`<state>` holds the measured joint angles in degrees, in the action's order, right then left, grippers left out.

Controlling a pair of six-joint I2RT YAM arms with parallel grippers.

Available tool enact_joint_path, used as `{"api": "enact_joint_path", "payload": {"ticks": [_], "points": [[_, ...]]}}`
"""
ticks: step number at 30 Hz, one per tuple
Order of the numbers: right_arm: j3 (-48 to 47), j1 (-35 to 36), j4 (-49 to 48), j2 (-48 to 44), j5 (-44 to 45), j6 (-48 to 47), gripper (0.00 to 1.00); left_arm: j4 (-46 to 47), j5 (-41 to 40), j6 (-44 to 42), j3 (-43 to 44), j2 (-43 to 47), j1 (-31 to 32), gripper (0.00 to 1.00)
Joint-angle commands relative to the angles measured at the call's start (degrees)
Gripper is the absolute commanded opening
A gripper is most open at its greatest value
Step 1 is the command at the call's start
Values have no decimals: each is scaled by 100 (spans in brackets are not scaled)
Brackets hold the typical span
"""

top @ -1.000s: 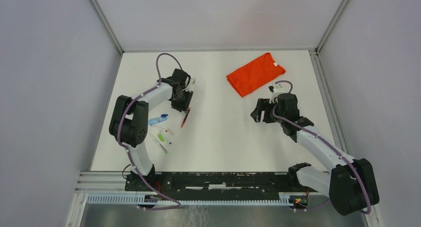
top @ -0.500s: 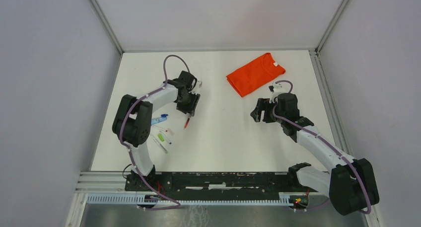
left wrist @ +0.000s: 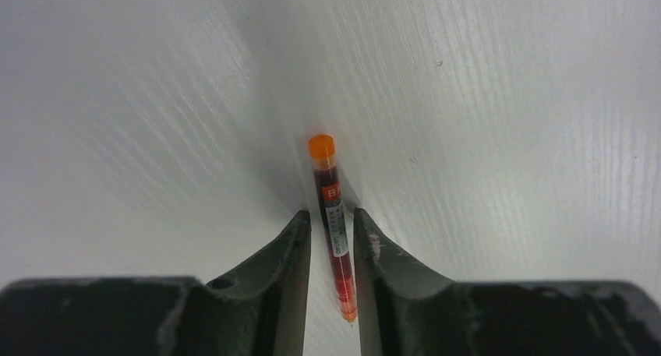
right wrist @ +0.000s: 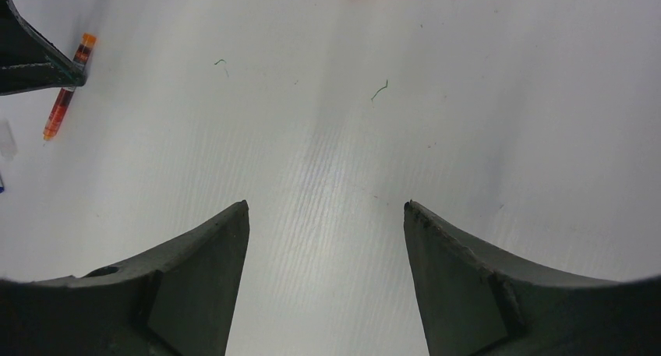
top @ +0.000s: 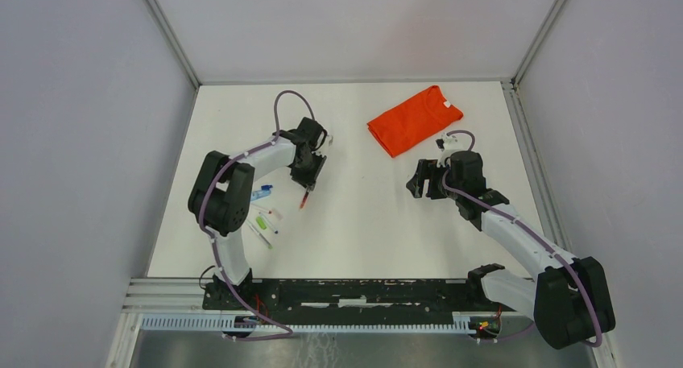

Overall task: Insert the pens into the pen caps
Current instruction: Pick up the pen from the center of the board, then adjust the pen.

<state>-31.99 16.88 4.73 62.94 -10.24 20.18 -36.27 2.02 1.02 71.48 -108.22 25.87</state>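
Pickup step: left gripper (left wrist: 331,220) stood narrow astride the red pen (left wrist: 327,181) on the table (left wrist: 507,138), mid-left; pads possibly touching it, grip unclear. Right gripper (right wrist: 326,216) gaped wide, empty. Next move probably needed a firm pinch, a lift, then a matching cap.

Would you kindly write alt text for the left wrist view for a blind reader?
A slim red pen with an orange end sits between the left gripper's dark fingers, close on both sides, over a white table. Whether it is clamped is unclear.
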Motion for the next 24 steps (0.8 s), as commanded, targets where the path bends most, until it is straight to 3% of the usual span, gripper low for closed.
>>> {"api": "enact_joint_path", "payload": {"ticks": [1, 9, 16, 19, 24], "points": [[44, 7, -214, -11, 62, 26, 78, -54, -43, 8, 76, -269, 57, 30], [77, 8, -247, -28, 75, 53, 78, -40, 60, 19, 91, -198, 61, 15], [112, 3, -304, -124, 44, 118, 78, 313, 689, 235, 128, 284, 88, 6], [182, 6, -429, -225, -86, 284, 79, 631, 925, 398, 84, 681, 163, 2], [675, 31, -1472, -418, -623, 1245, 79, 1709, 1375, 900, -185, 1494, 406, 2]]}}
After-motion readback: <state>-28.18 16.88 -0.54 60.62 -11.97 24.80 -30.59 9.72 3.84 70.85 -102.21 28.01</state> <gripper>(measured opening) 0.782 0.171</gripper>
